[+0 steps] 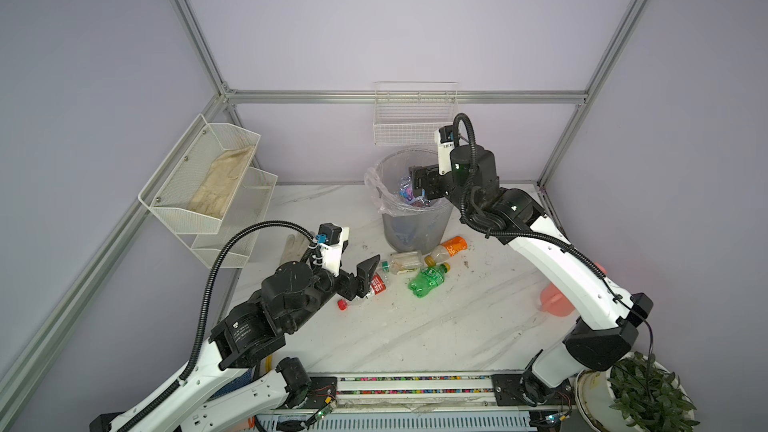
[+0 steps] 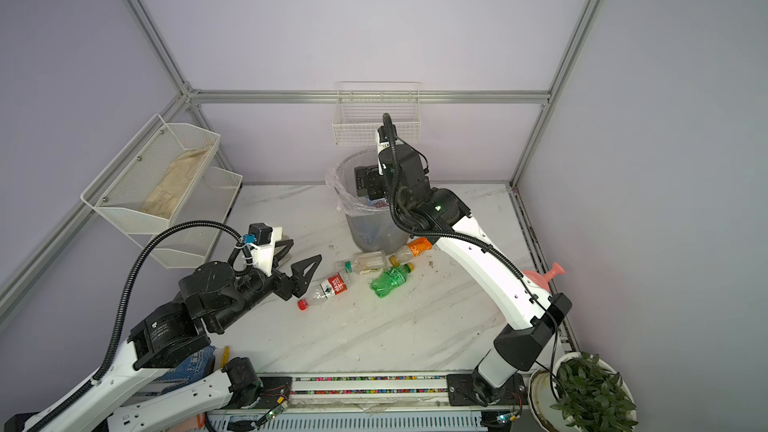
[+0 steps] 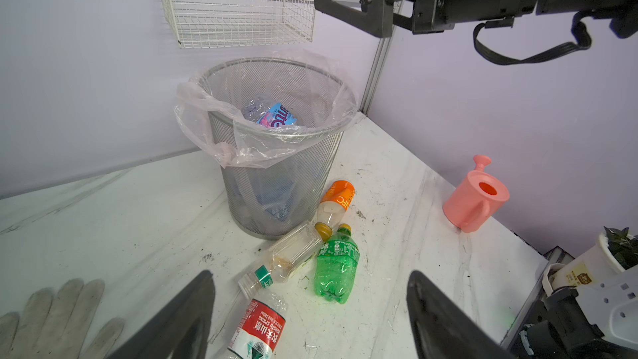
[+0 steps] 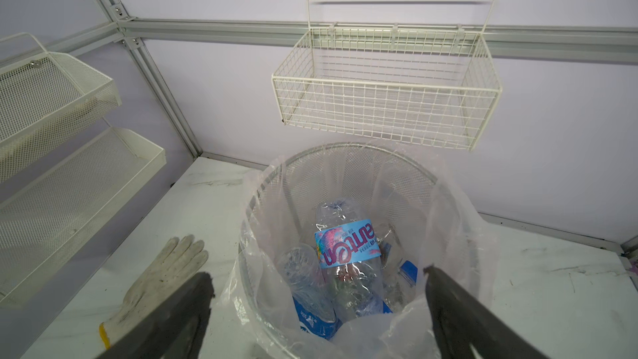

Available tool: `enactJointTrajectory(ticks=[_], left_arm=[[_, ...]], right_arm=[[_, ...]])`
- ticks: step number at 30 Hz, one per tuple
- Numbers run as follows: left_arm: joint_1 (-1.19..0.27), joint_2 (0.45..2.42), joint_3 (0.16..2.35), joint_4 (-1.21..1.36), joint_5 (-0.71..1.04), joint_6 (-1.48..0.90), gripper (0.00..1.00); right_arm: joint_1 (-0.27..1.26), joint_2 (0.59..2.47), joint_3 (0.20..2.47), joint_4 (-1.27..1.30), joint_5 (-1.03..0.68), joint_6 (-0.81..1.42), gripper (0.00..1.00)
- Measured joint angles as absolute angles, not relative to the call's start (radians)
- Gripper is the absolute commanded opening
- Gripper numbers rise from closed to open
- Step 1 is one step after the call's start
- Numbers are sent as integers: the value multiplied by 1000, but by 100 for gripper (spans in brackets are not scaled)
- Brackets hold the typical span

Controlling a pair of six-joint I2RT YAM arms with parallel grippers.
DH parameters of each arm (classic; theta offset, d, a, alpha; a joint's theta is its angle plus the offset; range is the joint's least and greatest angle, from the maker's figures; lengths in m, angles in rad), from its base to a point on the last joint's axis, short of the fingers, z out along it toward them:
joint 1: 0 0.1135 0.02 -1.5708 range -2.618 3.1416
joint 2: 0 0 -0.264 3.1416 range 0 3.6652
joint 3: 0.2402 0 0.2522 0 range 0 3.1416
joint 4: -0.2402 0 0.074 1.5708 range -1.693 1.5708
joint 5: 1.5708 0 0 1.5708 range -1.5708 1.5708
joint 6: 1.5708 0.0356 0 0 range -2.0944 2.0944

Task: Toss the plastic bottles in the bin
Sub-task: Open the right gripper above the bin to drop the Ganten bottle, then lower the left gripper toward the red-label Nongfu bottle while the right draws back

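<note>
Hovering over the bin (image 4: 345,174) with my right hand (image 4: 317,274): fingers spread wide, nothing between them. Directly below, a blue-labelled bottle (image 4: 348,243) lies inside the liner on top of other clear ones, so I judge the drop for this one done. My left hand (image 3: 310,276) is open too, holding nothing, high over the tabletop (image 3: 121,219) near the red-labelled bottle (image 3: 260,328), which lies on its side. Four left out, all lying at the foot of the bin: that red one, a clear bottle (image 3: 293,253), an orange-labelled bottle (image 3: 338,198) and a green bottle (image 3: 336,267), the last three bunched close together. Step in hand, as I read it: right side clearing off the bin, left side lining up a pick. Next move calls for lowering the left hand so its fingers straddle the red bottle across its body, then closing. Glove (image 3: 58,309) lies just beside; leave it.
</note>
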State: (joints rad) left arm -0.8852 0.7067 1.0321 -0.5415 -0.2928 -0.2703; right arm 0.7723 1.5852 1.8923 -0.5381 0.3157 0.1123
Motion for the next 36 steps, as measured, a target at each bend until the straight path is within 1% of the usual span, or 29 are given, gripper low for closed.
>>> enactJointTrajectory(ticks=[6,14,29,36], left_arm=[[-886,719,1032,-541,-292,-270,85],[-886,748,1032,-540,-292,-270,86],[-883,794,977,-527,-320,-284,88],[-836,864,961,-535,-315,-326,88]], right_arm=[[774,1516,1860,-562,273,124,98],[804,1424,1819,-587,264,130,98],[897,1410,1742,-650,270,149,98],[920,1399,1718,-669,272,153,98]])
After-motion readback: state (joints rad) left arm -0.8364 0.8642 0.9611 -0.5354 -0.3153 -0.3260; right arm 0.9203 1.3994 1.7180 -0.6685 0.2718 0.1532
